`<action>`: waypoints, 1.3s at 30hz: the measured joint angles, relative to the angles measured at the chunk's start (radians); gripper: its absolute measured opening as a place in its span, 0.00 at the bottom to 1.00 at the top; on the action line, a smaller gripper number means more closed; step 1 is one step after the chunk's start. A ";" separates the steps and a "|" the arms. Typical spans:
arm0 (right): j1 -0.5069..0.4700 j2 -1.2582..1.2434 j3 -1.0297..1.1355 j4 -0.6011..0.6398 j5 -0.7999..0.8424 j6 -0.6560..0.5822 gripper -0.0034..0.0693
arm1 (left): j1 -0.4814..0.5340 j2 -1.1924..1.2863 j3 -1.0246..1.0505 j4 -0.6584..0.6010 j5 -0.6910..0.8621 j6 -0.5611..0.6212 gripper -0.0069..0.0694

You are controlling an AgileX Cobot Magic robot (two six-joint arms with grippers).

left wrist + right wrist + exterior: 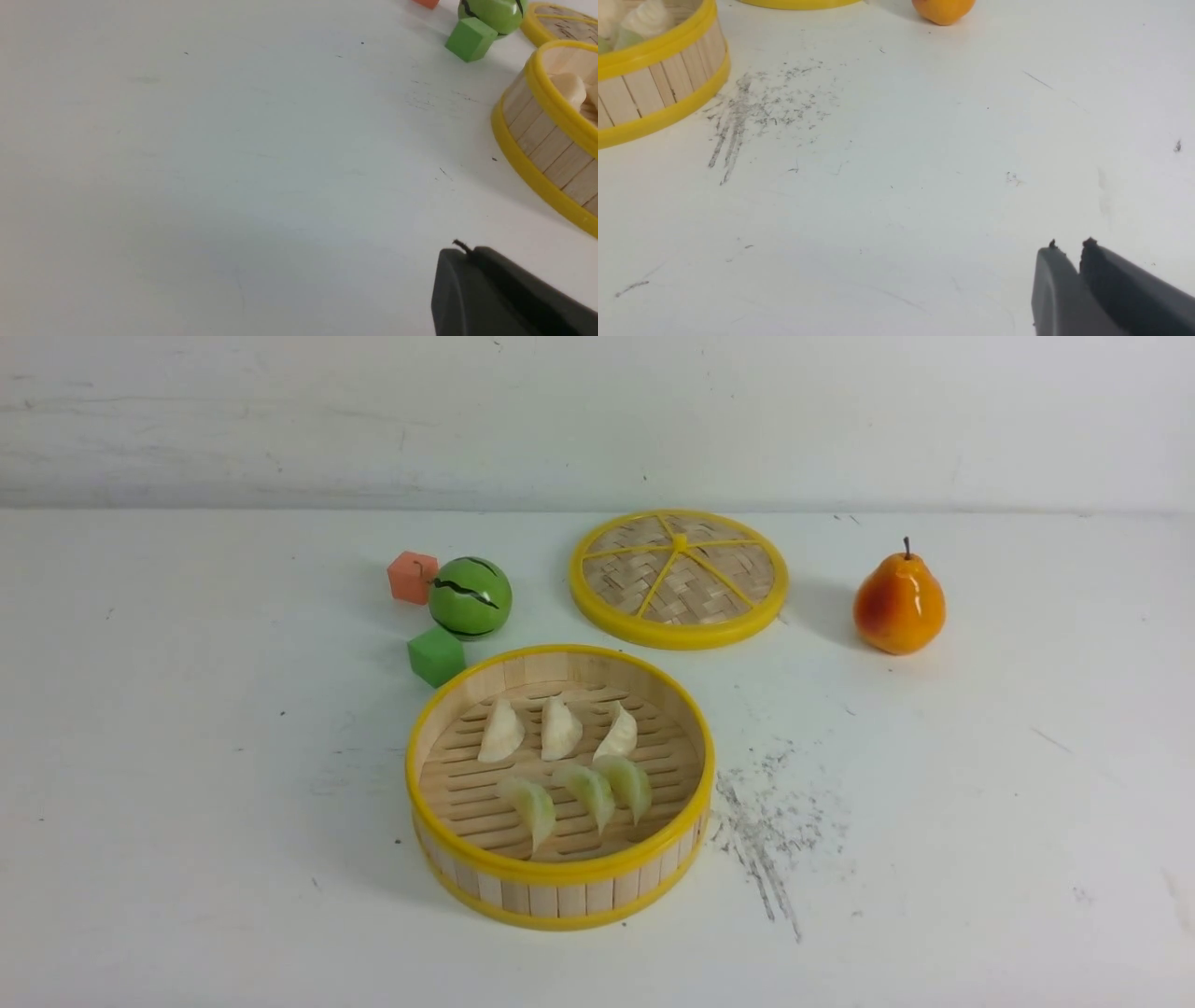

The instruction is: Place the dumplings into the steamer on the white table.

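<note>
Now all six dumplings lie inside the steamer on the white table.
Three cream-white dumplings form the far row and three pale green ones the near row on the slatted floor. Behind stand the woven lid, a pear, a watermelon ball, a green cube and an orange cube. Left gripper: fingers pressed together, empty. Right gripper: tips slightly parted, pinching nothing.

You've got all six dumplings in the steamer: three white behind, three green in front. Lid lies flat on the counter behind it; pear at right; melon ball and two cubes left.
</note>
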 joint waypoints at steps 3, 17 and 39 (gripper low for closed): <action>0.000 0.000 0.000 0.000 0.000 0.000 0.17 | 0.000 0.000 0.000 -0.007 0.000 0.048 0.07; 0.000 0.000 0.000 0.000 0.000 0.000 0.19 | 0.000 0.000 0.000 -0.022 0.004 0.099 0.07; 0.000 0.000 0.000 0.000 0.000 0.000 0.20 | 0.000 0.000 0.000 -0.022 0.004 0.102 0.07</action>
